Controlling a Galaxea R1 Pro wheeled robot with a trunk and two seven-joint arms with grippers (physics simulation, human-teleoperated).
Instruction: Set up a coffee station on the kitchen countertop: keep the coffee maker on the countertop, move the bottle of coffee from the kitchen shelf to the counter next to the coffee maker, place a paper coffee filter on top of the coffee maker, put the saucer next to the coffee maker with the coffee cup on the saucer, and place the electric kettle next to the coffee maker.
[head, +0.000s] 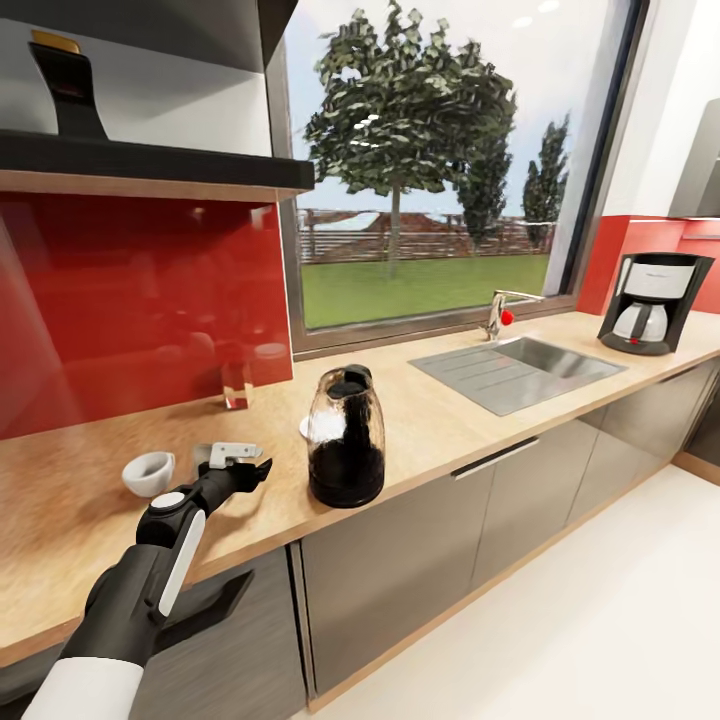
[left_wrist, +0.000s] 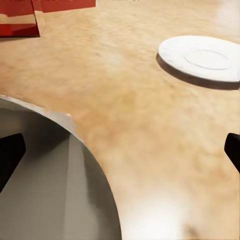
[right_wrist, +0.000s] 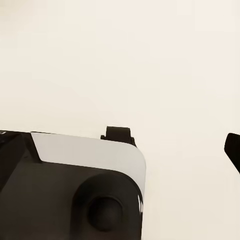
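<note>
One tool (head: 262, 468) wide open, by cup (head: 148, 472).

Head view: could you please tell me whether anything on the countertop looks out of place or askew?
Yes: the cup looks out of place, though upright. It stands on the bare countertop, apart from the saucer.

We see a big window (head: 440, 170) with trees outside, a red backsplash (head: 140, 300), grey cabinet fronts (head: 400, 570) and a pale floor (head: 600, 620).
</note>
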